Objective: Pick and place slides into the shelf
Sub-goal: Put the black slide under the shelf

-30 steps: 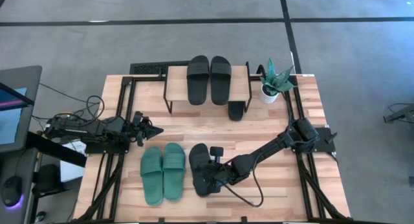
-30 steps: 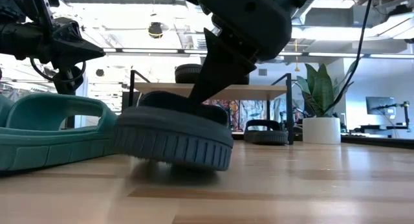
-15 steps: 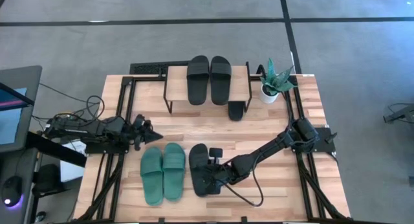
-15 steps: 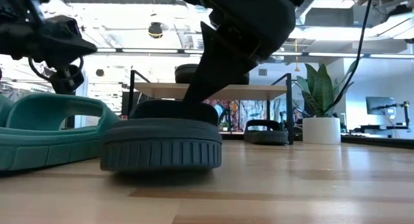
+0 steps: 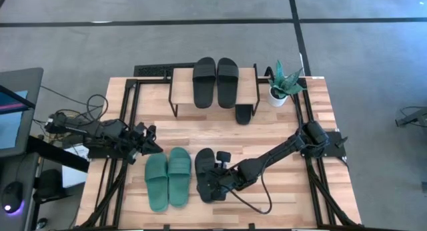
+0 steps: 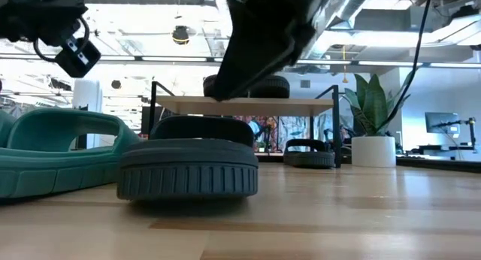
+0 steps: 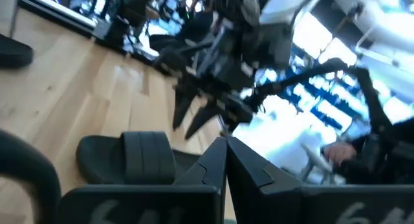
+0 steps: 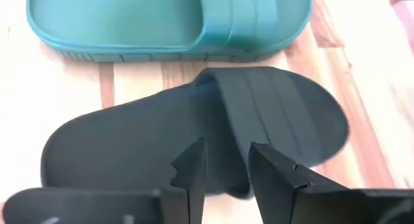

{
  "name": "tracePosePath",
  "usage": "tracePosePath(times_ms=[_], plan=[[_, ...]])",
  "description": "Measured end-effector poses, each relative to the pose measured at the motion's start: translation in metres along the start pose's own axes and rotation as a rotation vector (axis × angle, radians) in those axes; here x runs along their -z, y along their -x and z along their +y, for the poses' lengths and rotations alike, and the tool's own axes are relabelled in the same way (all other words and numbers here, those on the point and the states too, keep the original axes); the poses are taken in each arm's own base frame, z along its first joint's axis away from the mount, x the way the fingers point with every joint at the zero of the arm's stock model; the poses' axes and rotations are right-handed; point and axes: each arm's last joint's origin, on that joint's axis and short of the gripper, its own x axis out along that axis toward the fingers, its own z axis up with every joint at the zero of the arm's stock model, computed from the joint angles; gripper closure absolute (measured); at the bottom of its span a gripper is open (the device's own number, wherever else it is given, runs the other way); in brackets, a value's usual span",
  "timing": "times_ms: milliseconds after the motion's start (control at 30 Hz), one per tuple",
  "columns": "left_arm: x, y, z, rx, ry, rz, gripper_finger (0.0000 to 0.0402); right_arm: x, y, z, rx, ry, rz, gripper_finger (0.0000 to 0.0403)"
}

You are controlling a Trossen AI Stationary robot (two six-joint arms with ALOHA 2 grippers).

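A black slide lies flat on its sole on the table, right of the green pair. My right gripper hovers open just above the black slide's strap, clear of it in the low view. The shelf stands at the far middle with two black slides on its top plank. Another black slide lies at its right front leg. My left gripper is shut and holds nothing, near the table's left edge beyond the green pair.
A potted plant stands right of the shelf. Cables and a monitor lie off the table's left side. Bare wood shows between the shelf and the slides at the near side.
My right gripper has let go of the black slide and risen off it. The slide, first tilted with one end raised, has dropped flat onto the table. My left gripper has risen, rolled and drifted toward the near edge.
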Motion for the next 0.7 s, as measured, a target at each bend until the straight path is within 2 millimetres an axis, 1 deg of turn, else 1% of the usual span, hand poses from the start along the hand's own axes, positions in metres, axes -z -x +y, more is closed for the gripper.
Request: tracePosePath(times_ms=[133, 233, 367, 533, 633, 700], plan=[[-0.003, -0.012, -0.006, -0.021, -0.057, 0.089, 0.0401, -0.011, 0.015, -0.009, 0.017, -0.006, 0.024, 0.0305], [-0.007, -0.026, -0.009, -0.079, -0.14, 0.145, 0.0401, -0.024, 0.035, -0.023, 0.009, -0.047, -0.029, 0.0306], [-0.017, -0.045, -0.012, -0.172, -0.268, 0.186, 0.0401, -0.042, 0.069, -0.048, -0.01, -0.113, -0.115, 0.0306], [-0.028, -0.069, -0.016, -0.231, -0.373, 0.236, 0.0401, -0.055, 0.118, -0.079, -0.046, -0.184, -0.214, 0.0306], [-0.032, -0.085, -0.018, -0.239, -0.416, 0.278, 0.0401, -0.053, 0.151, -0.097, -0.047, -0.177, -0.235, 0.0305], [-0.034, -0.096, -0.018, -0.248, -0.422, 0.308, 0.0401, -0.045, 0.174, -0.108, -0.026, -0.161, -0.222, 0.0305]])
